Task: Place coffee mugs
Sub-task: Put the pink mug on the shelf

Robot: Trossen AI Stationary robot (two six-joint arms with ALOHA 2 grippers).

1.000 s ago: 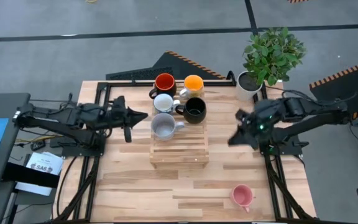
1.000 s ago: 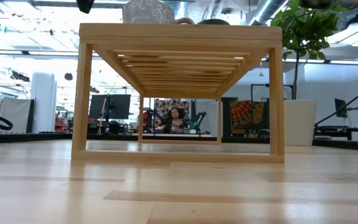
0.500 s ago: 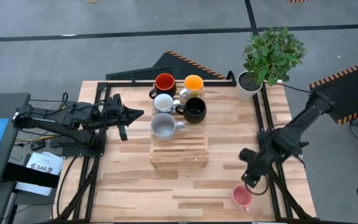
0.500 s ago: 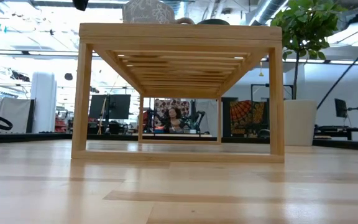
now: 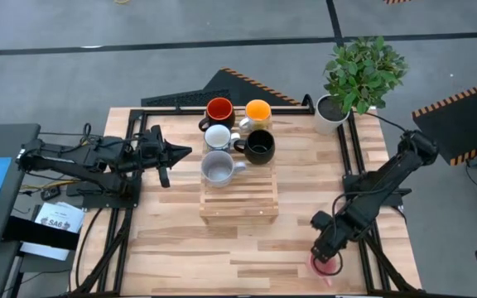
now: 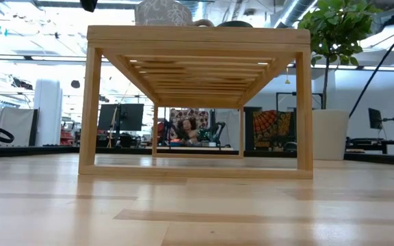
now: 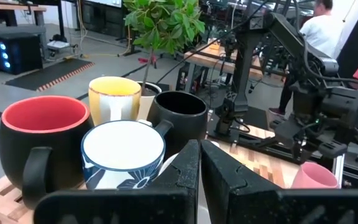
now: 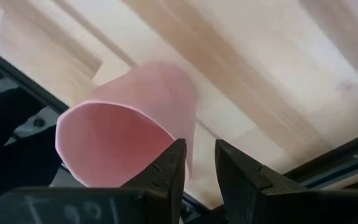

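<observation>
Five mugs stand on the far half of a slatted wooden rack (image 5: 238, 197): red-orange (image 5: 219, 108), yellow-orange (image 5: 257, 110), white (image 5: 217, 136), black (image 5: 260, 146) and grey (image 5: 216, 168). The pink mug (image 5: 330, 267) sits on the table by the near right corner, mouth up. My right gripper (image 5: 325, 251) hangs right over it. In the right wrist view this gripper (image 8: 199, 149) is slightly open, one finger over the pink mug's (image 8: 129, 137) mouth, the other outside its wall. My left gripper (image 5: 189, 151) waits shut, left of the rack. My right gripper comes at the pink mug from above, its two fingers on either side of the wall at the rim (image 8: 188, 134). I cannot tell whether a finger touches the wall. The mug stays on the table.
A potted plant in a white pot (image 5: 331, 112) stands at the far right corner. Black frame rails (image 5: 363, 240) run along the table's right side, close to the pink mug. Bare wood lies between the rack and the near edge.
My right arm has swung from beside the plant pot toward the near edge and come down over the pink mug. My left gripper has drawn back a little toward the table's left. The mugs have stayed where they were.
</observation>
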